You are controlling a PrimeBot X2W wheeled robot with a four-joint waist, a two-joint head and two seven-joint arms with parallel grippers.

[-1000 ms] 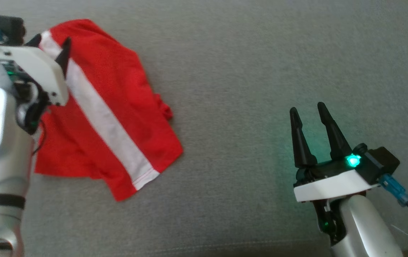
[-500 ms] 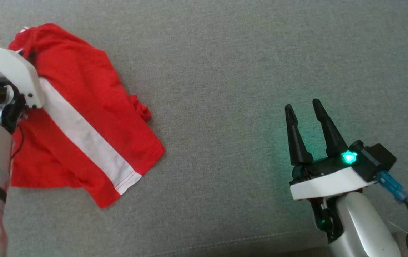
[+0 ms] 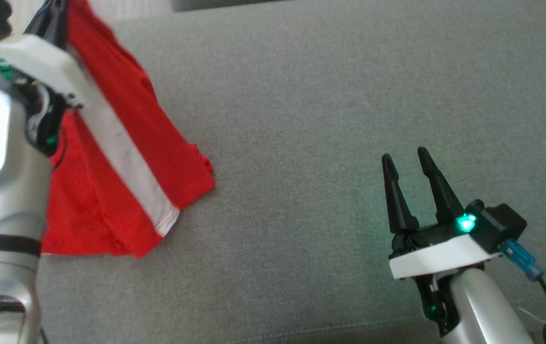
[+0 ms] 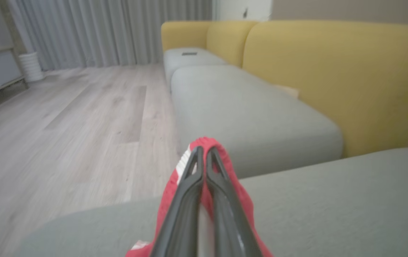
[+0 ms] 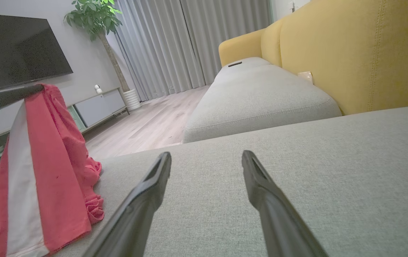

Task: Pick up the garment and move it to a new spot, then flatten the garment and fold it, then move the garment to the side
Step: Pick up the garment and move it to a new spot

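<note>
The garment [image 3: 124, 143] is red cloth with a white stripe, at the left of the grey cushion [image 3: 330, 119]. My left gripper [image 3: 55, 12] is shut on its upper edge and holds it raised, so the cloth hangs down with its lower end resting on the cushion. In the left wrist view the closed fingers [image 4: 218, 178] pinch the red garment [image 4: 236, 192] bunched around them. From the right wrist view the garment [image 5: 50, 164] drapes from the left gripper [image 5: 38, 89]. My right gripper [image 3: 404, 157] stands open at the lower right, empty, just above the cushion, also [image 5: 207, 157].
A yellow sofa back [image 5: 361, 53] runs along the far side of the grey seat cushions [image 5: 261, 96]. Wooden floor [image 4: 64, 125] lies beyond the cushion's edge. A television [image 5: 14, 50], a plant [image 5: 96, 18] and grey curtains [image 5: 175, 43] stand across the room.
My left gripper has shut on the garment's upper edge and lifted it, so the cloth now hangs instead of lying spread. The head view has shifted. The right gripper stays open in place.
</note>
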